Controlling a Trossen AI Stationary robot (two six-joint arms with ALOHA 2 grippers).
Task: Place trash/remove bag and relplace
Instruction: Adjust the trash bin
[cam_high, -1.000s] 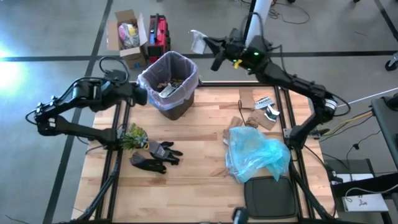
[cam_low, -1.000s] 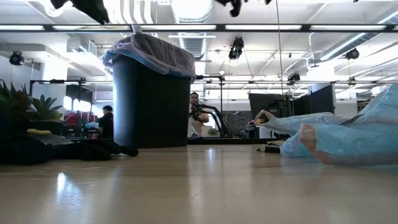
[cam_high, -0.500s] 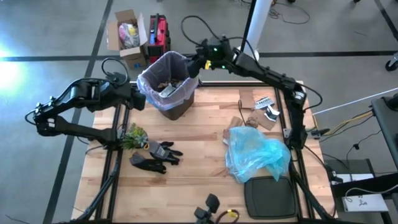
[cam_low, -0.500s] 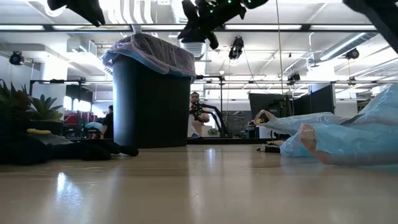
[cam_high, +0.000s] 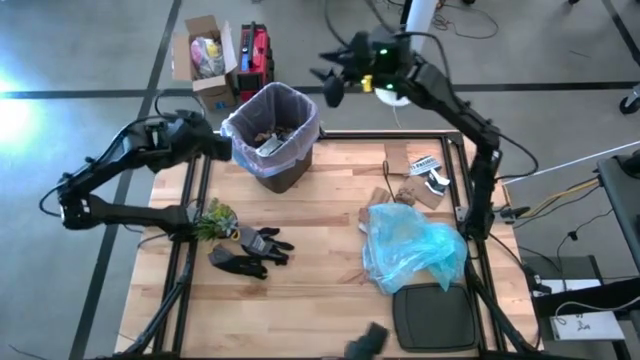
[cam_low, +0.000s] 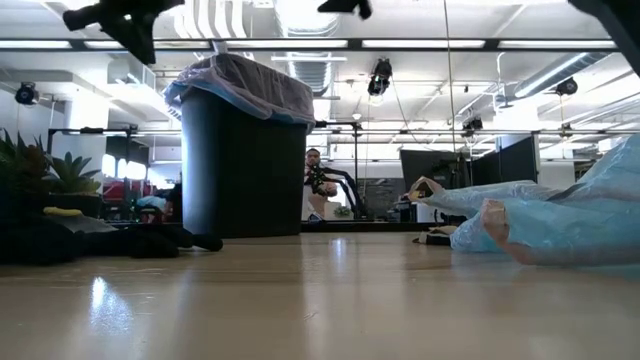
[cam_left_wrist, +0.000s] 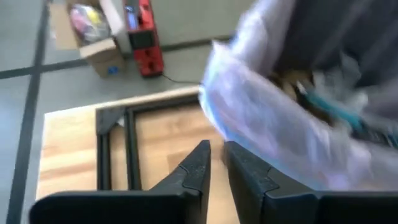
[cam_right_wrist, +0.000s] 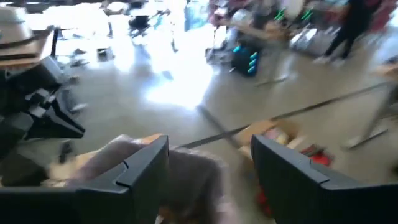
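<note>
While the wooden table (cam_high: 320, 270) carries a crumpled light blue plastic bag (cam_high: 412, 247) on its right half and a pair of black gloves (cam_high: 250, 250) with a small green plant (cam_high: 213, 218) on its left, the dark bin (cam_low: 232, 165) stands upright at the far edge, left of centre. Its pale pink-lavender bag (cam_high: 270, 120) is folded over the rim, and trash (cam_high: 265, 135), brown and white paper scraps, lies inside. More paper and cardboard scraps (cam_high: 412, 175) lie on the table's far right, well apart from the bin.

Both arms flank the bin's mouth. The left gripper (cam_high: 222, 148) sits just beside the bag's left rim, level with it, its fingers (cam_left_wrist: 198, 167) drawn almost together with only a thin slit between and nothing in them; the liner edge lies straight ahead of the tips. The right gripper (cam_high: 330, 85) hangs above and beyond the bin's far-right side, fingers (cam_right_wrist: 146, 165) spread apart and empty.

Judging by this, the left gripper is the nearer one to the rim, so a pinch on the bag's folded edge seems its job.
</note>
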